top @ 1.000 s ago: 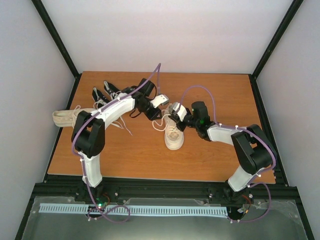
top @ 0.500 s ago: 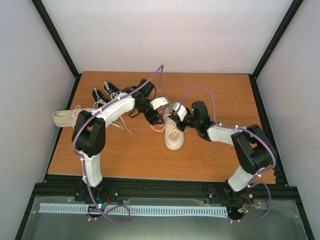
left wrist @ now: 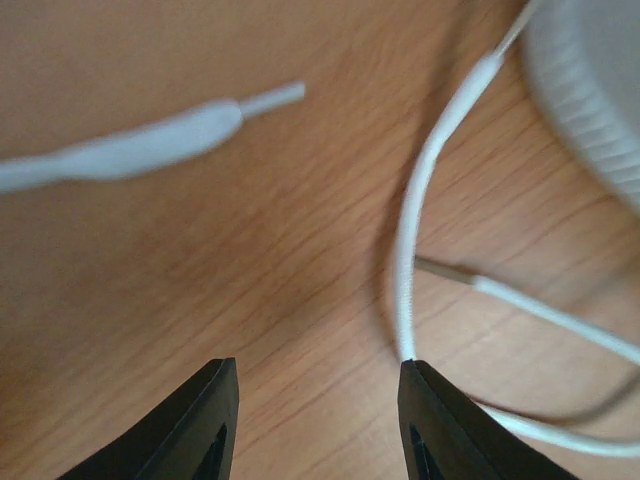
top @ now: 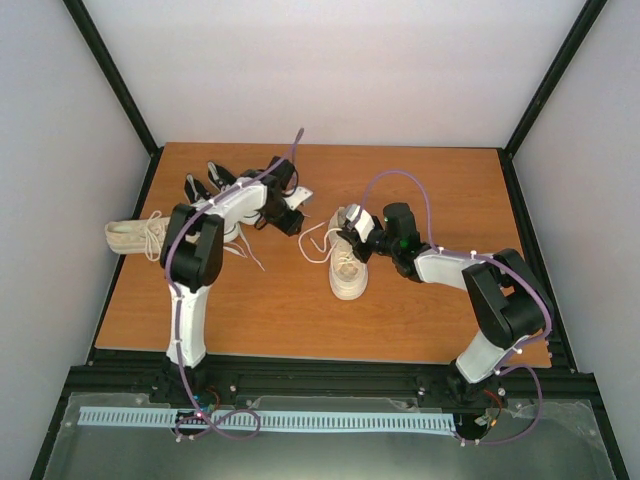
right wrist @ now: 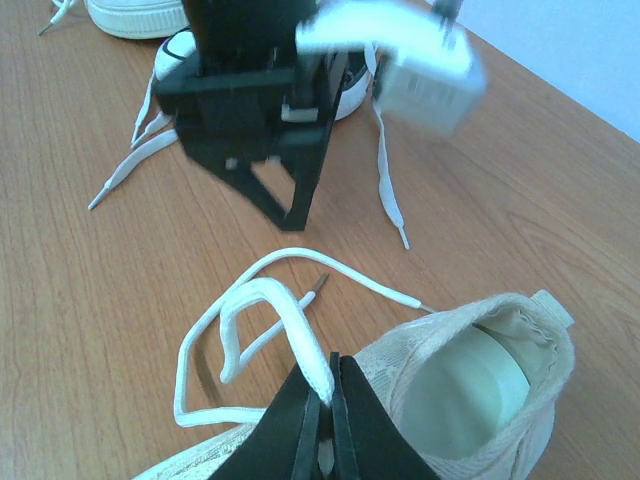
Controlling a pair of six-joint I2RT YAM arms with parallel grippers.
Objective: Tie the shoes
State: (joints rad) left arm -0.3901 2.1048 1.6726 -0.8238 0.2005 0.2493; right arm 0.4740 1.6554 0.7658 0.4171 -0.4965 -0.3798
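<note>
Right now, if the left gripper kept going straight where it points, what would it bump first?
Probably the wooden table: the left gripper has its open jaws aimed at bare wood. A white lace lies right beside one jaw and might get brushed, but depth is hard to judge.

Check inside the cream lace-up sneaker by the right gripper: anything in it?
The cream lace-up sneaker shows only its pale insole through the opening; nothing lies on it. The toe end is covered by the upper, so unseen. The right gripper pinches its white lace.
</note>
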